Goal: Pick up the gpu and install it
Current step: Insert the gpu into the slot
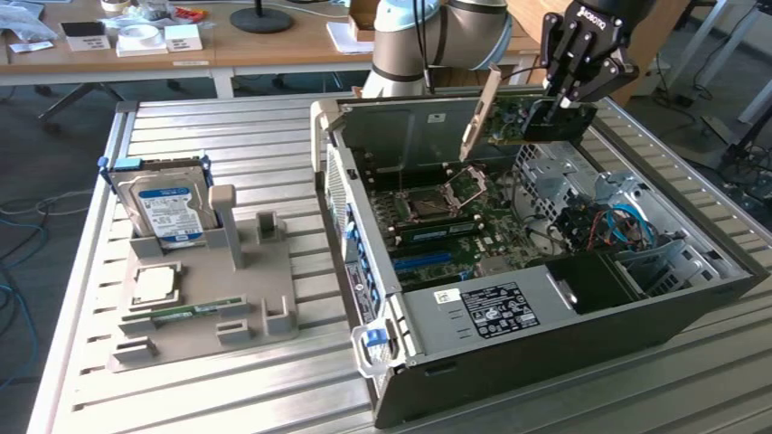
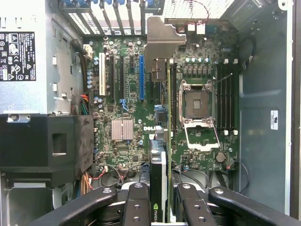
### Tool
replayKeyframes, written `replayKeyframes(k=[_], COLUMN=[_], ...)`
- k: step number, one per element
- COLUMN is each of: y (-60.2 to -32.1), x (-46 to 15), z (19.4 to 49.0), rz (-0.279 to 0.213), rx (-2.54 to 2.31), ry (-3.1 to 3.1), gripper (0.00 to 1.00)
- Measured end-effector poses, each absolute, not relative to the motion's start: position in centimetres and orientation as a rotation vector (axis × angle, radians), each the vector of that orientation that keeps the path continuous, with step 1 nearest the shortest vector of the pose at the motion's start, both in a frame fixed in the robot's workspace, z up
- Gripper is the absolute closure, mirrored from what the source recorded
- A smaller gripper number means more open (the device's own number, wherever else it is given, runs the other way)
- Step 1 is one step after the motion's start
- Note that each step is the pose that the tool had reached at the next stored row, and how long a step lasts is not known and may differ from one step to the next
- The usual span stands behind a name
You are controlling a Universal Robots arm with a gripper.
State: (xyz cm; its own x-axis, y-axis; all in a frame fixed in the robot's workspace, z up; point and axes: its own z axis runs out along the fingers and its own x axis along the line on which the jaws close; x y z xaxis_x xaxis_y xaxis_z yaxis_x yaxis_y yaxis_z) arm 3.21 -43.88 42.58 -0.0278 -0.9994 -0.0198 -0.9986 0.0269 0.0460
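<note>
While the black fingers [image 2: 137, 202] clamp from both sides on the gpu [image 1: 529, 116], the gripper [image 1: 558, 107] hangs over the far end of the open computer case [image 1: 675, 312]. The card is held in the air, tilted and clear of the motherboard [image 1: 465, 226]; it is not seated in any slot. From the wrist view the gpu [image 2: 163, 155] is seen edge-on, its silver bracket [image 2: 164, 40] at the far end, and it lies in line between the blue slot [image 2: 141, 77] and the open CPU socket [image 2: 197, 103].

The card's black edge carries the green NVIDIA eye mark [image 2: 155, 210] between the fingers. The board reads "DELL" [image 2: 149, 128] beside a silver heatsink [image 2: 122, 129]. White lettering on the gripper's body looks like "ROBOTIQ" [image 1: 591, 16]. The power supply [image 1: 483, 312] bears a black label of small print and symbols that I cannot read.

The case lies on its side on a ribbed aluminium table [image 1: 241, 136]. Well apart, toward the exterior view's left, a grey holder [image 1: 271, 271] keeps a blue-labelled hard drive [image 1: 169, 212] upright, with a processor [image 1: 155, 285] and a memory stick [image 1: 181, 313] lying flat. Behind stands a wooden desk [image 1: 277, 47]; cables trail over the dark floor [image 1: 36, 217].
</note>
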Motion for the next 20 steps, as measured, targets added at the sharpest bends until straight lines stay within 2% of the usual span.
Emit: replayKeyframes(k=[20], y=[-43.82], x=[2.59], z=[42.16], rz=[-0.065], rx=[2.226], ry=[-2.195], gripper=[0.73])
